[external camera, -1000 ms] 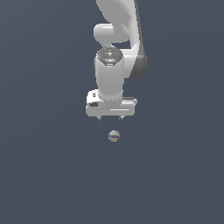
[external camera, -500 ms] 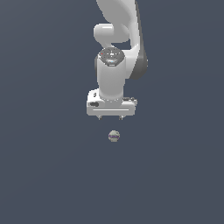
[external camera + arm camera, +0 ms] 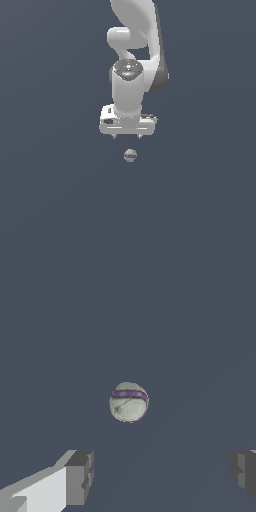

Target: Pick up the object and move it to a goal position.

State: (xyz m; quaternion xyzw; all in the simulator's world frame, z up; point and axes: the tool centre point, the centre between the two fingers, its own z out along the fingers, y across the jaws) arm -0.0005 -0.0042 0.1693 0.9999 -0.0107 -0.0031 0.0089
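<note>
The object is a small mottled grey-beige ball with a purple band [image 3: 130, 155]. It lies on the dark grey floor, just in front of and below my white gripper [image 3: 127, 136] in the exterior view. In the wrist view the ball [image 3: 129, 402] sits ahead of the fingers, between their lines. The two grey fingertips [image 3: 80, 476] stand wide apart with nothing between them. The gripper is open and empty.
A plain dark grey floor [image 3: 50, 200] fills both views. The white arm [image 3: 135, 45] rises behind the gripper in the exterior view. No other objects show.
The gripper has shifted slightly lower and toward the ball. The ball has not moved.
</note>
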